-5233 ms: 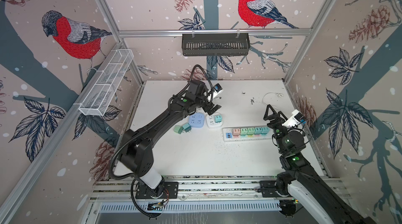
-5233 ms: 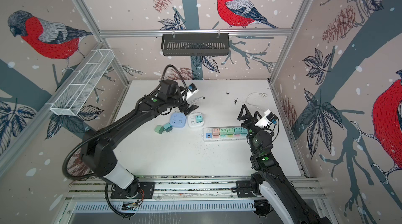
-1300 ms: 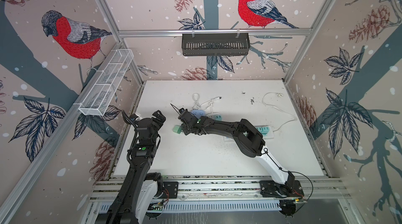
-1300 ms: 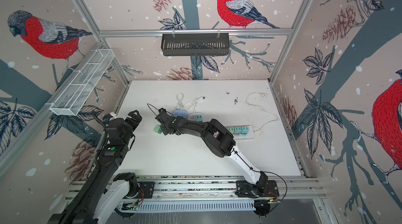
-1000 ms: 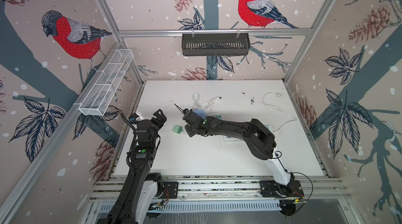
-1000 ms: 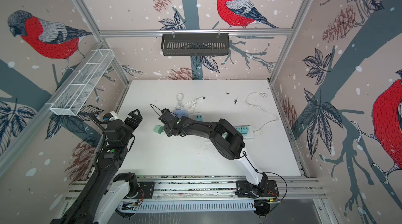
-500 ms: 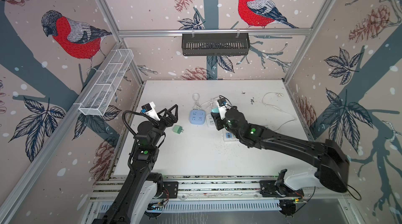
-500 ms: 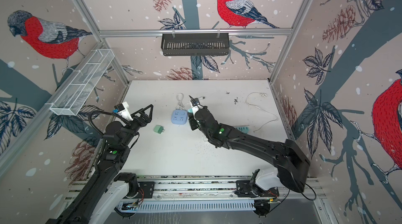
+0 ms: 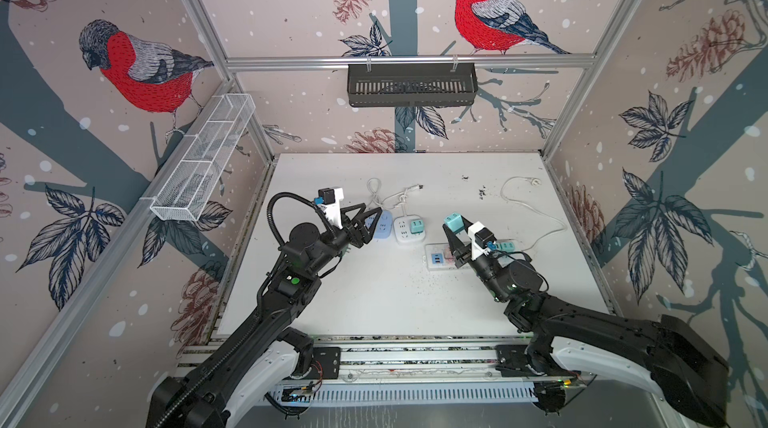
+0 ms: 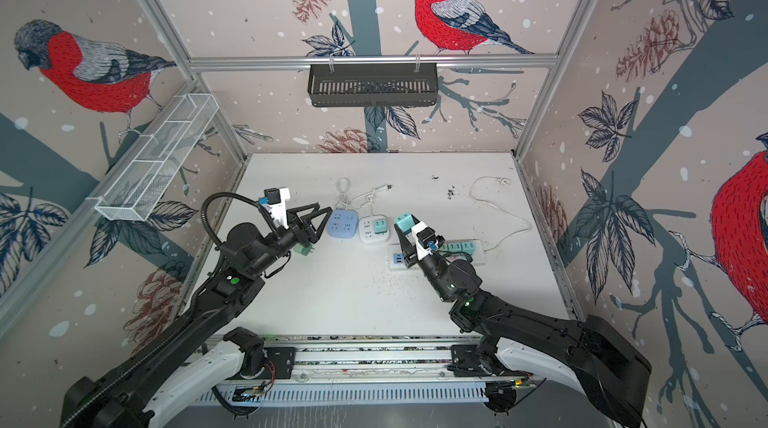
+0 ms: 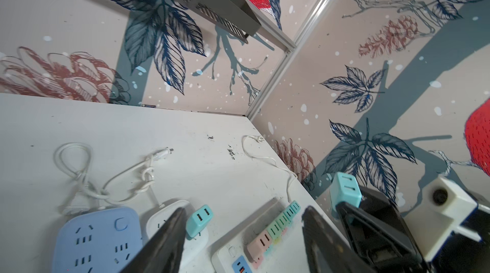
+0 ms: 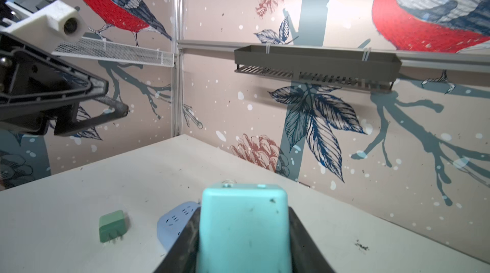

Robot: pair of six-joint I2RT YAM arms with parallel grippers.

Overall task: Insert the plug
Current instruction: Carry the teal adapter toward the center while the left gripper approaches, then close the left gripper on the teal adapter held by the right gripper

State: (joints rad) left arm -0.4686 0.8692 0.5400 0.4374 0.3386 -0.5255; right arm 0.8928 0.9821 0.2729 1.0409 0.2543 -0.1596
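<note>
My right gripper (image 9: 454, 229) (image 10: 405, 229) is shut on a teal plug (image 9: 453, 222) (image 12: 244, 232), held in the air above the long white power strip (image 9: 434, 259) (image 11: 225, 255). The plug's slotted face points away from the right wrist camera. My left gripper (image 9: 374, 224) (image 11: 244, 210) hovers open by the blue power strip (image 10: 343, 223) (image 11: 98, 237), with nothing between its fingers. A green plug (image 10: 304, 251) (image 12: 112, 225) lies loose on the table under the left gripper.
A white square socket block (image 9: 405, 234) (image 10: 368, 237) carries another teal plug (image 9: 417, 225) (image 11: 198, 217). Several pastel plugs (image 11: 278, 224) sit in the long strip. White cords (image 9: 528, 214) (image 11: 111, 184) trail toward the back wall, which holds a black shelf (image 9: 411, 85).
My right arm has pulled back from the left of the table to the right, with the teal plug in its grip. My left gripper has swung right toward the power strips and narrowed its jaws.
</note>
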